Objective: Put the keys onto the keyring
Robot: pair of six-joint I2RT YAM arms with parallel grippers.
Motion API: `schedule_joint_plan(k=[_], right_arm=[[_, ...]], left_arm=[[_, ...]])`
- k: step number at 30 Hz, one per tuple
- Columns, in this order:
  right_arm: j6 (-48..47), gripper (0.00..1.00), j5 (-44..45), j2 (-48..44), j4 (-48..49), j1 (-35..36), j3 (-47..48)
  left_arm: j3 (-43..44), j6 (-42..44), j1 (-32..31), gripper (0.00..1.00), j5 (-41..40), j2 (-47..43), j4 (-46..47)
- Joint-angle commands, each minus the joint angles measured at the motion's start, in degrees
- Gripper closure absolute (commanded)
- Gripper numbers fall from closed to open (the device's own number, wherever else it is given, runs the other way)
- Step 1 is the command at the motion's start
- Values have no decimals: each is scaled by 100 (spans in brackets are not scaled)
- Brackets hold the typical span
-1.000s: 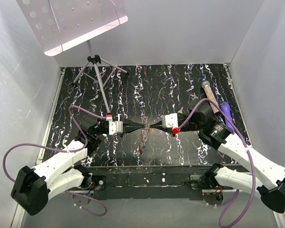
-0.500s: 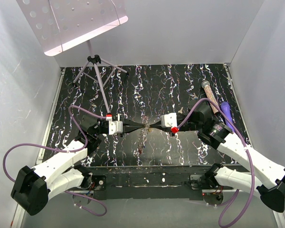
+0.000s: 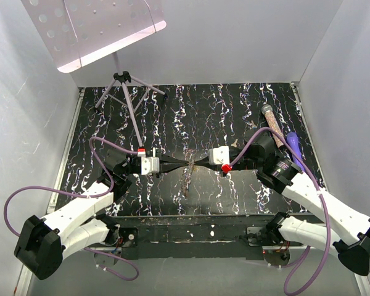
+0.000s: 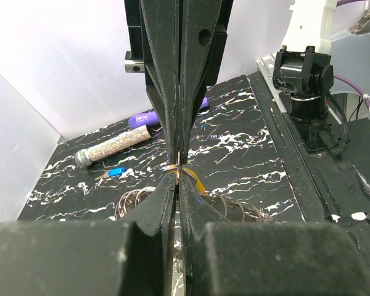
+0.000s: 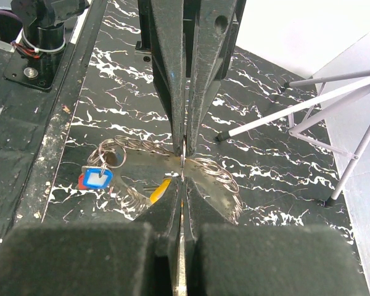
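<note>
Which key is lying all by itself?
The small blue-headed key beside the glittery tube; the other keys are bunched with the rings.

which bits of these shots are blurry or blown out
Top external view: the hanging keyring is only a brownish smear, and the music stand's tray is nearly white along its lit edge. Left wrist view: the left gripper goes soft toward the lens, the glitter tube sharp. Right wrist view: the right gripper likewise, the blue-headed key crisp.

left tool, right tool, closed, tips meeting
</note>
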Motion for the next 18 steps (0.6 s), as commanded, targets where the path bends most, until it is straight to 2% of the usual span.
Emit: schedule_joint_plan(k=[1,18], right_arm=[[102,99,-66,17,239,36,177],[164,99,-66,52,345,63,195]], left_arm=[[-29,9,-26,100,-44,-139,192],[-29,-53,-35,100,-26,-121,245]])
